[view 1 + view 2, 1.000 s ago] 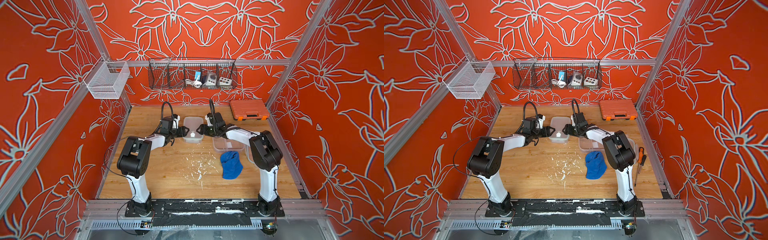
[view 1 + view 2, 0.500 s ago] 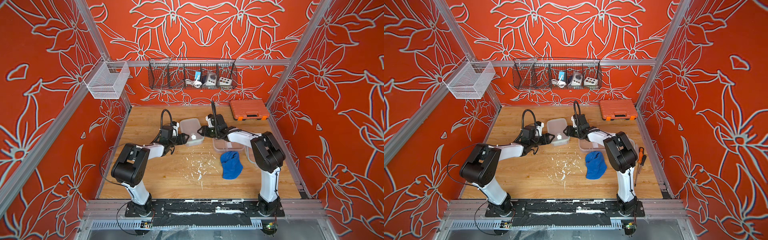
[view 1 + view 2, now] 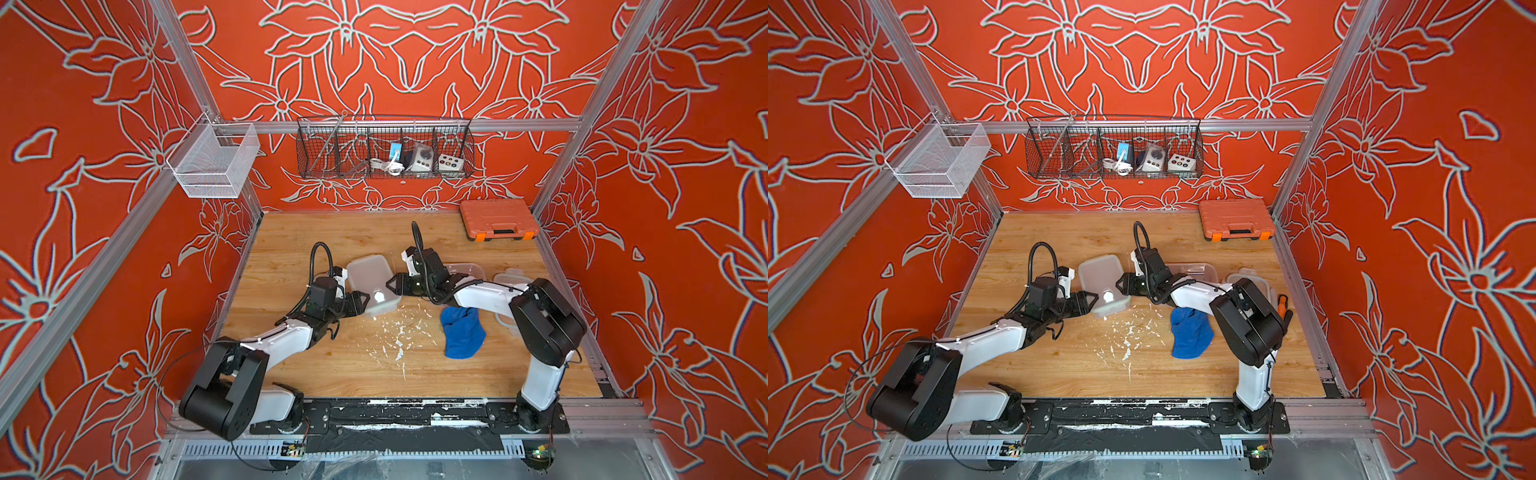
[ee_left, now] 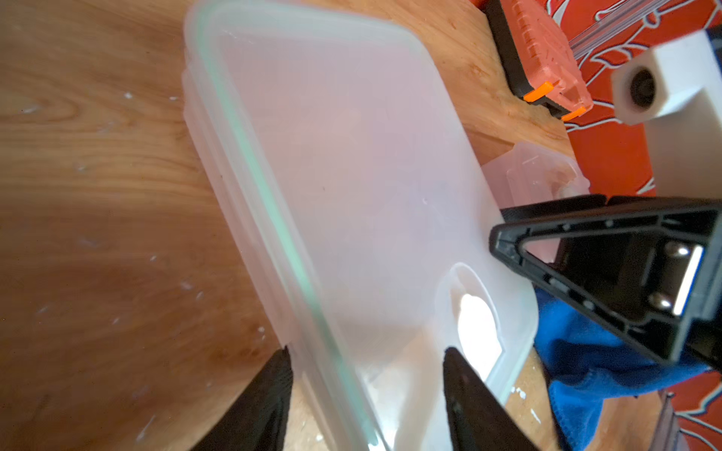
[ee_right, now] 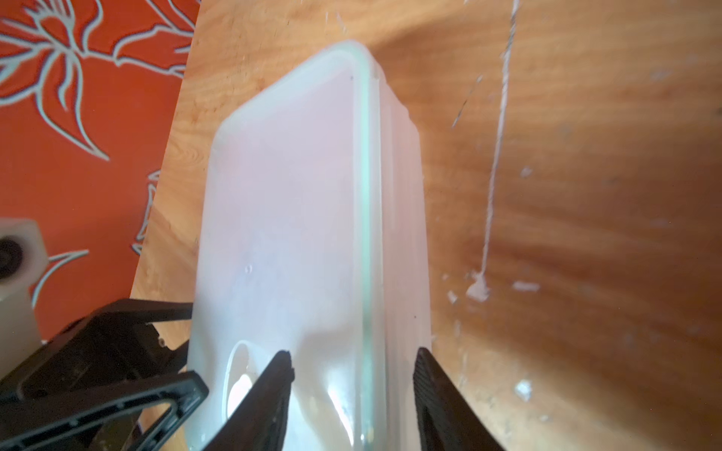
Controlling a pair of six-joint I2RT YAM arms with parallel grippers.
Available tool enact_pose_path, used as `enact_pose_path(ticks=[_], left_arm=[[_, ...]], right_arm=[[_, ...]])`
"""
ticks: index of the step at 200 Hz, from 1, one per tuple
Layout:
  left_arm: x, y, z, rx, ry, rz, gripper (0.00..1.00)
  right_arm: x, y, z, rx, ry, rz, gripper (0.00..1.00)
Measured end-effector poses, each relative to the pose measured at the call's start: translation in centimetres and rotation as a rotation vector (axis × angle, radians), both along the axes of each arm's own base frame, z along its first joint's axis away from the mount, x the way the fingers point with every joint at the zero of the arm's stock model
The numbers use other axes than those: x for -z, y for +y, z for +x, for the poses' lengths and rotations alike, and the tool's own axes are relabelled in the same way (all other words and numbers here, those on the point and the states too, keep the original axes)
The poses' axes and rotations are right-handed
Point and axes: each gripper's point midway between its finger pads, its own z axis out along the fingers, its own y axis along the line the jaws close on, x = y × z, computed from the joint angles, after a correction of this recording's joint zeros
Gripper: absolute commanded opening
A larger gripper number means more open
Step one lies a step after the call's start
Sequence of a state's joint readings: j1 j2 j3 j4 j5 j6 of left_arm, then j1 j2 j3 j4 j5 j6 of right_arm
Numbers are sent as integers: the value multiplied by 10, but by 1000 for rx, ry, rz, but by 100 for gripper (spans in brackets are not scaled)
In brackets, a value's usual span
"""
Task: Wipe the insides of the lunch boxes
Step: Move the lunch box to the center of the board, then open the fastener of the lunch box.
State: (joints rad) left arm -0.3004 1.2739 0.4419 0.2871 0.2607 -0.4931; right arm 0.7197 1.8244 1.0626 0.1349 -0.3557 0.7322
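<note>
Left fingers (image 3: pixel 364 300) and right fingers (image 3: pixel 391 285) each clamped the tilted lidded lunch box (image 3: pixel 368 272); the open lunch box (image 3: pixel 467 270) sat at its 3 o'clock on the counter (image 3: pixel 332 365)

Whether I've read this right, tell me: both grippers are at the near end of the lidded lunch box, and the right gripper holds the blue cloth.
Not the cloth. The blue cloth lies loose on the table, in no gripper, as both top views show. The left gripper and right gripper are both at the near end of the lidded lunch box.
</note>
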Motion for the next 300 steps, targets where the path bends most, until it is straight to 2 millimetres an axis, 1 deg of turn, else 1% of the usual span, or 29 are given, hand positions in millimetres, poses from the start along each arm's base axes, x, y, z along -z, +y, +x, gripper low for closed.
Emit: enact_pose_path(ticks=[10, 17, 39, 56, 69, 87, 102, 114, 123, 131, 143, 165, 177, 193, 222, 248, 263, 300], left_arm=[[-1, 6, -5, -23, 2, 20, 64], [-3, 9, -8, -35, 2, 31, 65], [-15, 18, -7, -77, -16, 69, 67], [-31, 25, -1, -106, -40, 103, 67], [-47, 29, 5, -126, -68, 123, 68], [-71, 32, 11, -145, -119, 136, 69], [-91, 28, 15, -126, -176, 120, 68], [-100, 20, 17, -94, -208, 95, 68], [-103, 14, 19, -63, -219, 78, 67], [-101, 7, 21, -31, -215, 63, 65], [-96, -2, 24, 11, -201, 58, 63], [-72, -12, 26, 70, -146, 61, 60], [-62, -15, 25, 90, -125, 67, 59], [-55, -17, 24, 103, -113, 69, 58], [-55, -22, 25, 117, -126, 71, 53], [-50, -26, 26, 125, -127, 85, 51], [-44, -29, 25, 132, -116, 96, 50], [-29, -41, 18, 159, -95, 131, 50]], right_arm=[[0, 4, -8, -12, 8, 1, 52], [0, 6, -13, -20, 16, 2, 54], [1, 9, -21, -28, 31, -7, 59], [1, 2, -25, -14, 38, -26, 62], [-2, -7, -29, 7, 41, -47, 64], [-18, -19, -30, 50, 20, -54, 67], [-36, -28, -32, 92, -6, -31, 67], [-47, -35, -33, 129, -18, -3, 67], [-51, -39, -35, 155, -19, 20, 67], [-50, -42, -37, 176, -11, 42, 67], [-43, -46, -40, 209, 12, 66, 67], [-21, -55, -47, 274, 72, 99, 67], [-13, -56, -49, 301, 96, 117, 67], [-12, -50, -49, 326, 112, 159, 67], [-18, -32, -46, 341, 119, 246, 67], [-16, -24, -44, 375, 134, 295, 67], [-12, -22, -43, 393, 146, 318, 66], [10, -19, -41, 431, 191, 342, 66]])
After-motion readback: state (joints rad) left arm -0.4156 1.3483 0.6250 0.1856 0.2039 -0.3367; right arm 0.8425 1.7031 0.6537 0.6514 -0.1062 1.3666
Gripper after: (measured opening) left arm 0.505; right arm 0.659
